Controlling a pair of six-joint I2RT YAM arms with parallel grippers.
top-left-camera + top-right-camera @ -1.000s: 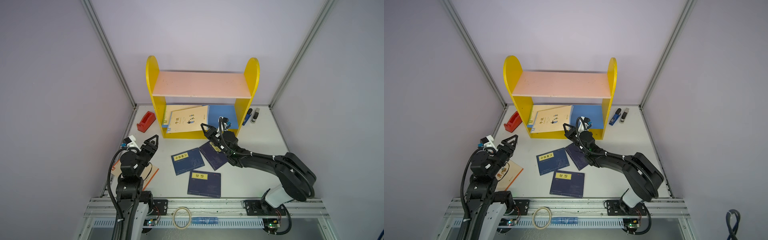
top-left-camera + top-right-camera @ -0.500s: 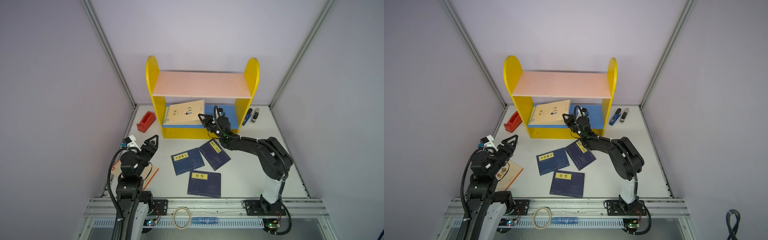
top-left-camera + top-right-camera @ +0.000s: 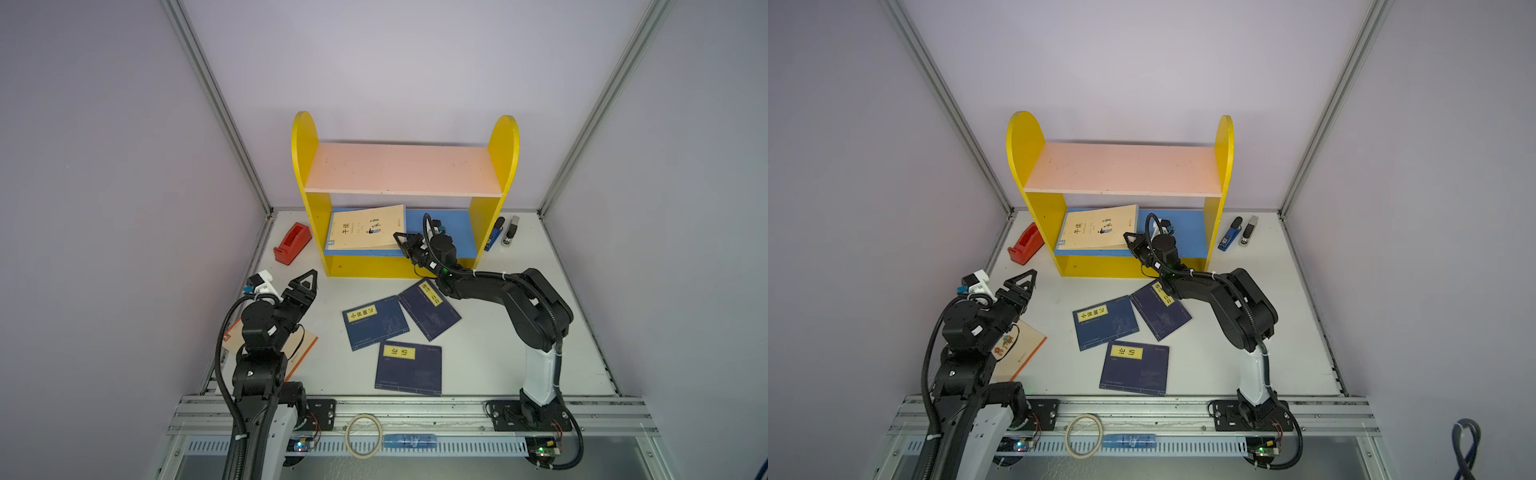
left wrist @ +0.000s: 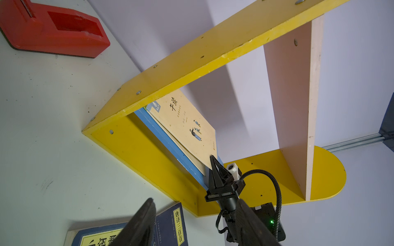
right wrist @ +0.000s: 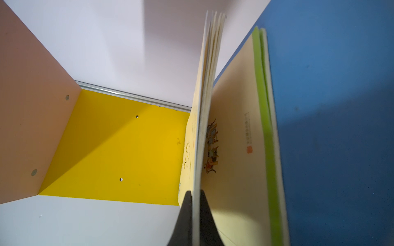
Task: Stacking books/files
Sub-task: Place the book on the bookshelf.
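The right tool (image 3: 401,238) pinches a thin cream paperback (image 3: 365,226) on the blue lower shelf (image 3: 455,235), frame centre.
Jaws closed on its corner, above a second cream paperback (image 5: 234,127); left tool (image 3: 305,282) part-open, empty, lower left; three navy paperbacks (image 3: 409,368) lie on the white counter (image 3: 498,374) below centre.

Robotics lab test cell. Plain lilac panel walls (image 3: 395,62) set in aluminium framing (image 3: 216,104); 2 robot arms (image 3: 536,320) bolted to a slotted rail (image 3: 457,411); exposed circuit boards (image 3: 542,449) and cable duct (image 3: 478,448) along the front.
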